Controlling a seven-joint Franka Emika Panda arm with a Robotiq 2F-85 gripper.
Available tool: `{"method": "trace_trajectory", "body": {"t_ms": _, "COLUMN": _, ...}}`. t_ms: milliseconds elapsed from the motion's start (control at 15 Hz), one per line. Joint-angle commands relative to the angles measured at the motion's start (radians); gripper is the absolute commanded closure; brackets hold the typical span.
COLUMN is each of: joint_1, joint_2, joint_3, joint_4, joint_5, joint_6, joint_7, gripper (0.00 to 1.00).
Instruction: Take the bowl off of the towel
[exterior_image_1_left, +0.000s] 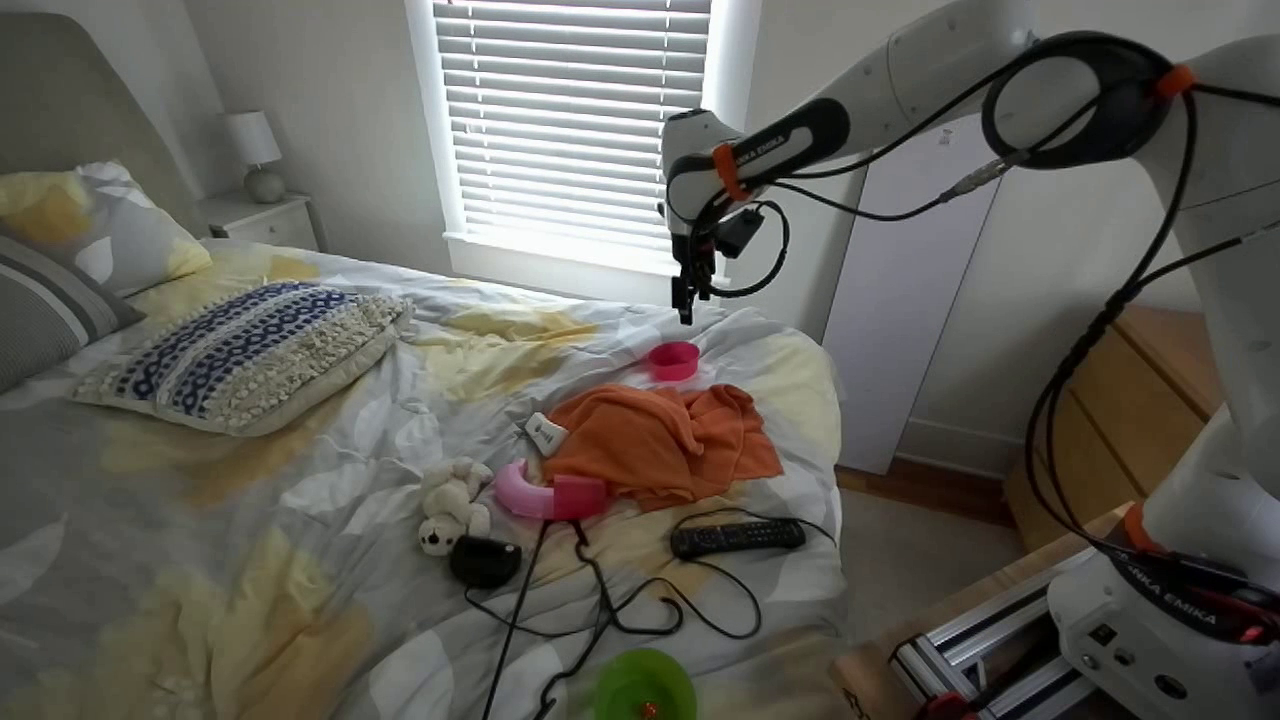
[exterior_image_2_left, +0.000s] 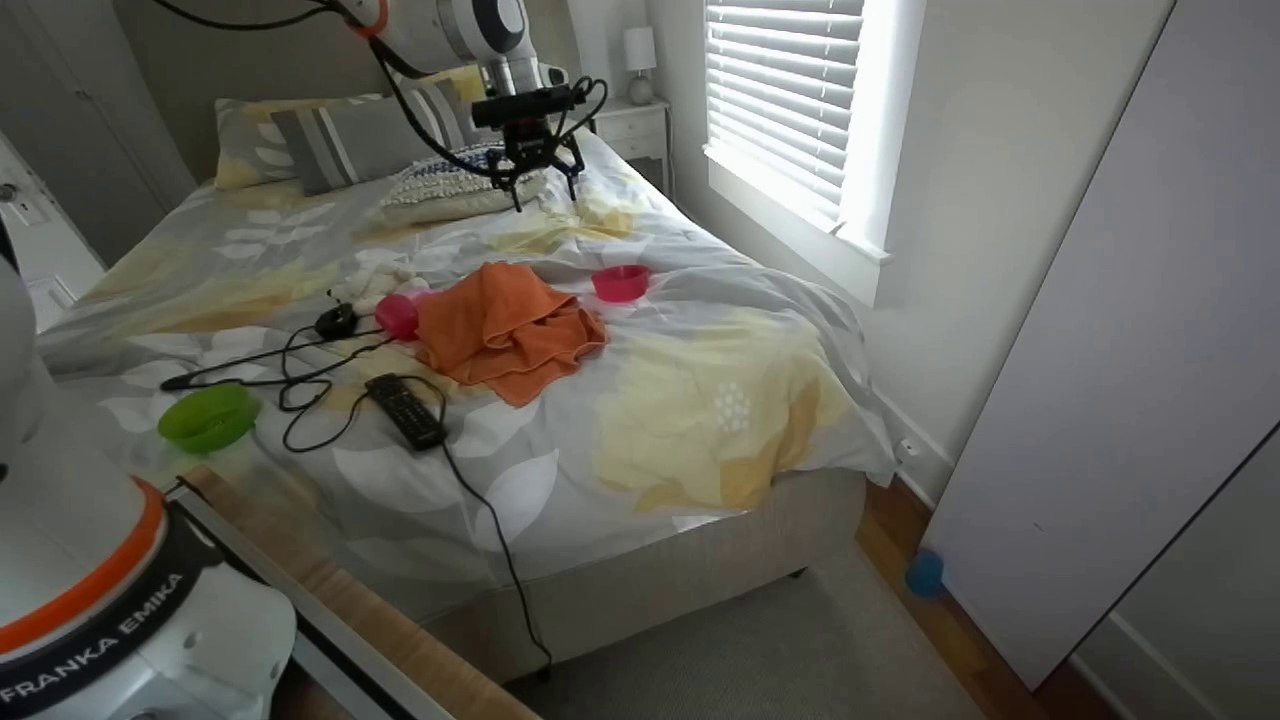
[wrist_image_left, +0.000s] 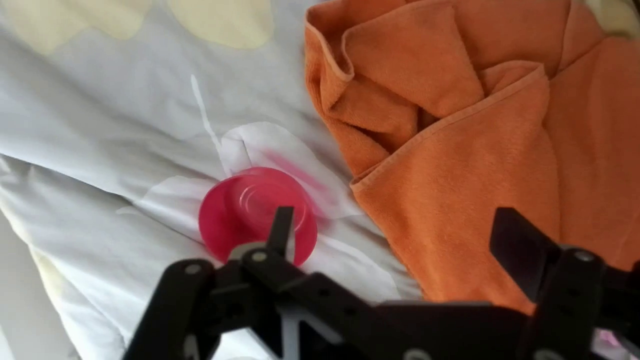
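Note:
The pink bowl (exterior_image_1_left: 674, 362) stands upright on the bed beside the orange towel (exterior_image_1_left: 650, 445), with a small gap between them. Both also show in an exterior view, the bowl (exterior_image_2_left: 621, 284) next to the crumpled towel (exterior_image_2_left: 500, 325). In the wrist view the bowl (wrist_image_left: 245, 205) is at left of centre and looks empty; the towel (wrist_image_left: 465, 130) fills the right. My gripper (wrist_image_left: 395, 212) is open, its fingers wide apart with nothing between them. One finger overlaps the bowl in that view. In both exterior views the gripper (exterior_image_1_left: 686, 312) (exterior_image_2_left: 546, 202) hangs above the bed, apart from the bowl.
A pink curved object (exterior_image_1_left: 525, 492), a white plush toy (exterior_image_1_left: 452, 505), a small white item (exterior_image_1_left: 546, 434) and a black object (exterior_image_1_left: 485, 562) lie by the towel. A remote (exterior_image_1_left: 738, 537), black cables and a green bowl (exterior_image_2_left: 208, 418) are nearer the robot base. A patterned pillow (exterior_image_1_left: 250, 355) lies farther off.

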Motion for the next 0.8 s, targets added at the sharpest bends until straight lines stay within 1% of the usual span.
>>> {"method": "trace_trajectory", "body": {"t_ms": 0, "joint_1": -0.018, "joint_2": -0.167, "joint_3": 0.021, "joint_4": -0.238, "joint_5": 0.01, "joint_6": 0.127, "joint_7": 0.166, "gripper": 0.0}}
{"method": "trace_trajectory", "body": {"t_ms": 200, "joint_1": -0.025, "joint_2": -0.272, "joint_3": 0.026, "joint_4": -0.38, "joint_5": 0.024, "joint_6": 0.202, "joint_7": 0.275, "gripper": 0.0}}
{"method": "trace_trajectory", "body": {"t_ms": 333, "joint_1": -0.031, "joint_2": -0.345, "joint_3": 0.032, "joint_4": -0.479, "joint_5": 0.027, "joint_6": 0.229, "joint_7": 0.315, "gripper": 0.0}}
{"method": "trace_trajectory", "body": {"t_ms": 600, "joint_1": -0.051, "joint_2": -0.502, "joint_3": 0.051, "joint_4": -0.683, "joint_5": 0.054, "joint_6": 0.267, "joint_7": 0.343, "gripper": 0.0}}
{"method": "trace_trajectory", "body": {"t_ms": 733, "joint_1": -0.062, "joint_2": -0.587, "joint_3": 0.061, "joint_4": -0.789, "joint_5": 0.071, "joint_6": 0.295, "joint_7": 0.335, "gripper": 0.0}}
